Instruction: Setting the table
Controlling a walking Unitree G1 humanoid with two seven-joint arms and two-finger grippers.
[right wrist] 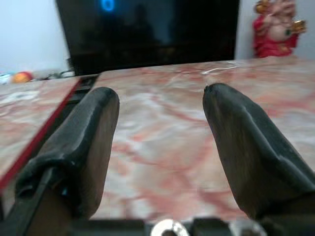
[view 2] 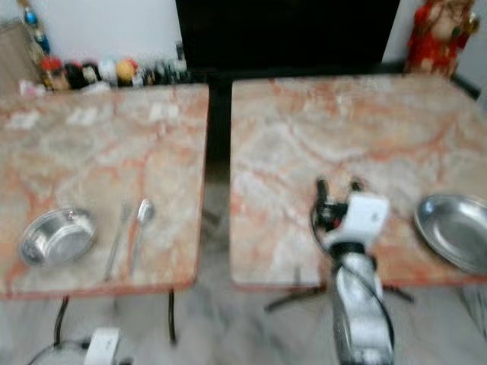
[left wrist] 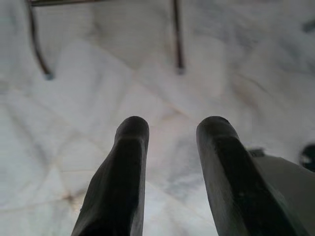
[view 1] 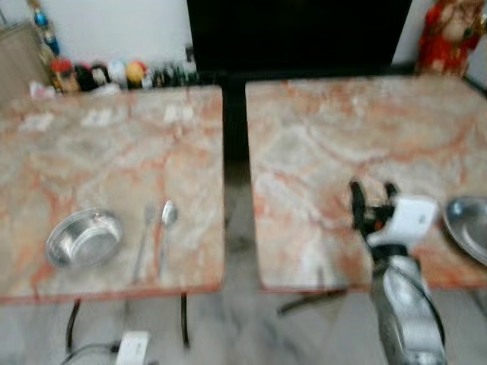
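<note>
A steel bowl (view 1: 84, 239), fork (view 1: 143, 239) and spoon (view 1: 166, 232) are laid near the left worktop's (view 1: 106, 144) front edge; a steel plate (view 2: 454, 230) is set near the middle of the right worktop's (view 2: 358, 129) front edge.

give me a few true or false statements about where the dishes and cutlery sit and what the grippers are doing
1. The steel bowl sits on the left table. True.
2. The spoon lies inside the bowl. False: it lies flat on the table beside the bowl, next to the fork.
3. The right gripper is open above the right table. True.
4. The right gripper holds the steel plate. False: its fingers are empty, and the plate rests on the table to that gripper's right.
5. The left gripper is shut on a fork. False: it is open and empty, facing the floor.
</note>
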